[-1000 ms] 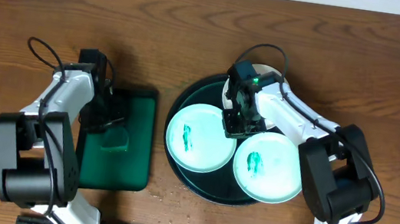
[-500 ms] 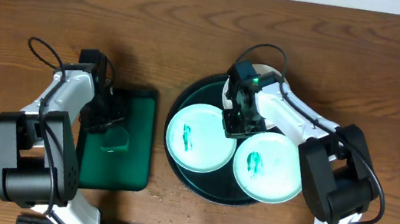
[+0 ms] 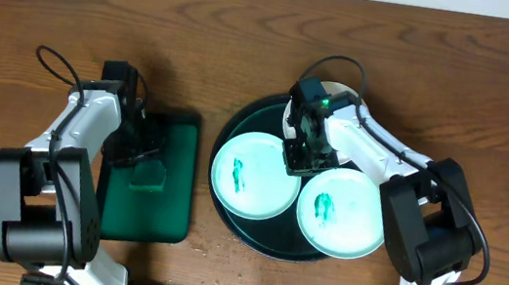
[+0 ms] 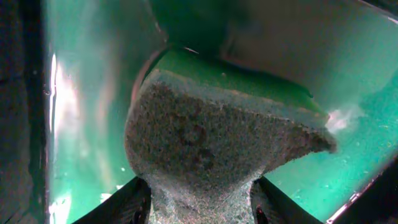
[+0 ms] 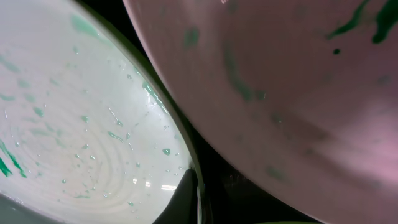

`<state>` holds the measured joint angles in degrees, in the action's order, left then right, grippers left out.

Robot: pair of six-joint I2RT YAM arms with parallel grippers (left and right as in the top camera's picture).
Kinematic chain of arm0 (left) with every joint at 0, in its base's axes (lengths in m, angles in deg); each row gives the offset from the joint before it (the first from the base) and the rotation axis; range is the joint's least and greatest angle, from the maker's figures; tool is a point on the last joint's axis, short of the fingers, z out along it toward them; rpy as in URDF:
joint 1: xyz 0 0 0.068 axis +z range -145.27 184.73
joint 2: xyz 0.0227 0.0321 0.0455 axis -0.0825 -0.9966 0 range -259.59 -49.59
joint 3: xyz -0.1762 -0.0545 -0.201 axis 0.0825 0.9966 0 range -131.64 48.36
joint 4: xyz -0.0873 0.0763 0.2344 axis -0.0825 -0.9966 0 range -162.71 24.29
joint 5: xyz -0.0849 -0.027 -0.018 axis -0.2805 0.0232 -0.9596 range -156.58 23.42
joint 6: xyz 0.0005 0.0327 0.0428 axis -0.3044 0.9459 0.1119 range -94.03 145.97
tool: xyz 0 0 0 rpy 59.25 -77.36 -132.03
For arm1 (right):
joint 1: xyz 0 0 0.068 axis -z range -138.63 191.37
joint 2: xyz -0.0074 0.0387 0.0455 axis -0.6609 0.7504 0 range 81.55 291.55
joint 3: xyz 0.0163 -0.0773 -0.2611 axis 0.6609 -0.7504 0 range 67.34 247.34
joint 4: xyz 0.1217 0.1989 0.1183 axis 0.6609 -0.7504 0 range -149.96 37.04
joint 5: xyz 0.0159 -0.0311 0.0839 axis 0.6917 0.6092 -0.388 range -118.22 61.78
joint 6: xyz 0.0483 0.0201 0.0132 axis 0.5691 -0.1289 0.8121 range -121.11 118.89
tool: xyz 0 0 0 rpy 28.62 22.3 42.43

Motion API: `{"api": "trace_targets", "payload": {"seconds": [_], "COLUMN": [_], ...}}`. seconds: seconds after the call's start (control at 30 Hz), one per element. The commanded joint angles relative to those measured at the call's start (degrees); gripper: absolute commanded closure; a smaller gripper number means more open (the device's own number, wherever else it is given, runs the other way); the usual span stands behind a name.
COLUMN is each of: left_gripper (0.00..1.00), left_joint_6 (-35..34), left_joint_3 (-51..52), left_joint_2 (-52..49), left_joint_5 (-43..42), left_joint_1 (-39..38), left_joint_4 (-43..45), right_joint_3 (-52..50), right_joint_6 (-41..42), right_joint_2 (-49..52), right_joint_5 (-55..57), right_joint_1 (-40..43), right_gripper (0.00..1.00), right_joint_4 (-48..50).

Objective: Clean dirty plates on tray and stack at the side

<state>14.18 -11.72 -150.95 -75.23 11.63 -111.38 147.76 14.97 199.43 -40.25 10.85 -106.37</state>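
Three white plates lie on the round dark tray (image 3: 237,125): one at the left (image 3: 252,175), one at the front right (image 3: 342,211), and one at the back (image 3: 340,93) mostly hidden under my right arm. Both front plates carry a teal smear. My right gripper (image 3: 300,158) points down where their rims nearly meet. In the right wrist view its dark finger (image 5: 185,194) rests on the rim of a wet, speckled plate (image 5: 81,124), shut on it. My left gripper (image 4: 202,202) is closing on a green sponge (image 4: 217,130) over the rectangular green tray (image 3: 152,213).
A second smeared plate (image 5: 298,93) fills the upper right of the right wrist view, with a dark gap of tray between it and the gripped one. The rectangular tray lies left of the round one, with bare wooden table (image 3: 199,37) behind both.
The left arm has shifted very slightly with the sponge still between its fingers. The right arm and the plates have not moved.
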Motion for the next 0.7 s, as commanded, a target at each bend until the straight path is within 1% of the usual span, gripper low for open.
{"api": "trace_targets", "payload": {"seconds": [0.0,0.03,0.23,0.27,0.3,0.53,0.67], "left_gripper": [0.5,0.53,0.79,0.86,0.92,0.93,0.93], "left_joint_6": [0.13,0.13,0.13,0.13,0.13,0.11,0.13], "left_joint_3": [-0.26,-0.26,-0.26,-0.26,-0.26,-0.28,-0.28], "left_joint_2": [1.14,1.14,1.14,1.14,1.14,1.44,4.11], "left_joint_5": [0.07,0.07,0.17,0.33,0.33,0.28,0.31], "left_joint_1": [-0.33,-0.33,-0.33,-0.33,-0.33,-0.35,-1.2], "left_joint_4": [-0.28,-0.28,-0.26,-0.26,-0.26,-0.26,-0.26], "right_joint_3": [-0.24,-0.24,-0.24,-0.24,-0.24,-0.24,-0.24], "right_joint_6": [-0.5,-0.5,-0.5,-0.5,-0.5,-0.5,-0.5], "right_joint_2": [0.98,0.98,0.98,0.98,0.98,0.98,0.98], "right_joint_5": [-1.55,-1.55,-1.53,-1.53,-1.53,-1.53,-1.53], "right_joint_1": [-1.07,-1.07,-1.07,-1.07,-1.07,-1.07,-1.07], "right_gripper": [0.99,0.99,0.99,0.99,0.99,0.99,0.99], "right_joint_4": [0.07,0.09,0.09,0.09,0.09,0.07,0.07]}}
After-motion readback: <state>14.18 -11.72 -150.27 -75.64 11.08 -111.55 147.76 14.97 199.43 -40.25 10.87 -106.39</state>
